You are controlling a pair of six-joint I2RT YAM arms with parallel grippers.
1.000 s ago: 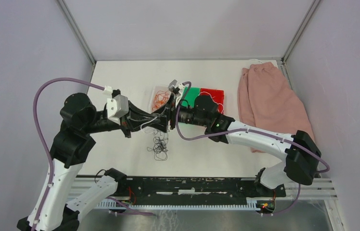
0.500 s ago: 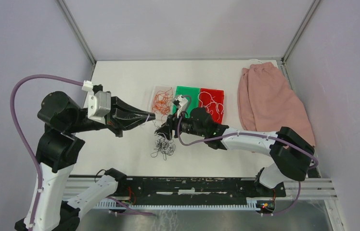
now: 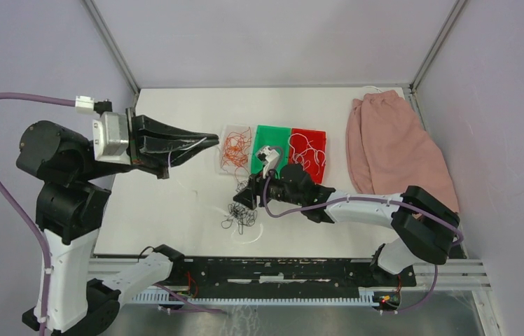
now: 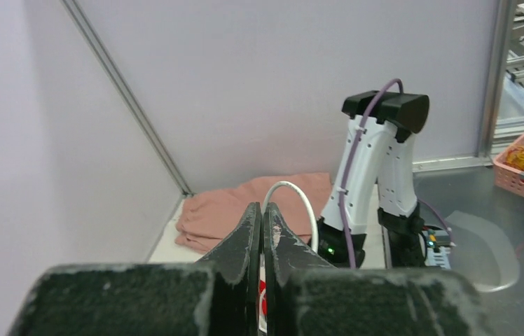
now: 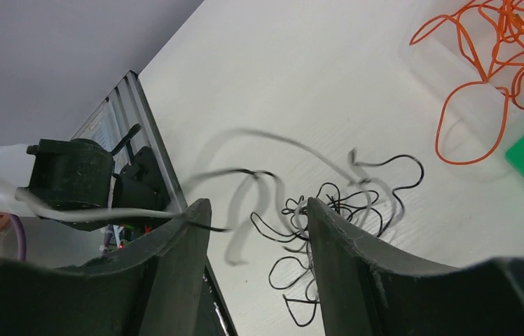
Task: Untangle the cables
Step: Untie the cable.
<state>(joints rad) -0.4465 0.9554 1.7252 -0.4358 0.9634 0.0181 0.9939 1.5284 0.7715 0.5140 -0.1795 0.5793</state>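
Black cables [image 3: 238,215] lie clumped on the table [image 3: 168,210], right fingers [image 3: 243,198] parted and empty just above them; left fingers [image 3: 213,137] pinch a white cable [image 4: 289,185], high up at the left.

We see black wires [image 3: 237,215] on the white table [image 3: 168,203], orange wires [image 3: 233,147] in a clear tray [image 3: 225,130], white wires [image 3: 306,148] in a red tray [image 3: 317,134], a plain green tray [image 3: 274,136], a pink cloth [image 3: 392,150], and one white wire [image 4: 287,184] in the black left gripper [image 4: 262,210].

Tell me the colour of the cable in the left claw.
White. The cable shows best in the left wrist view.
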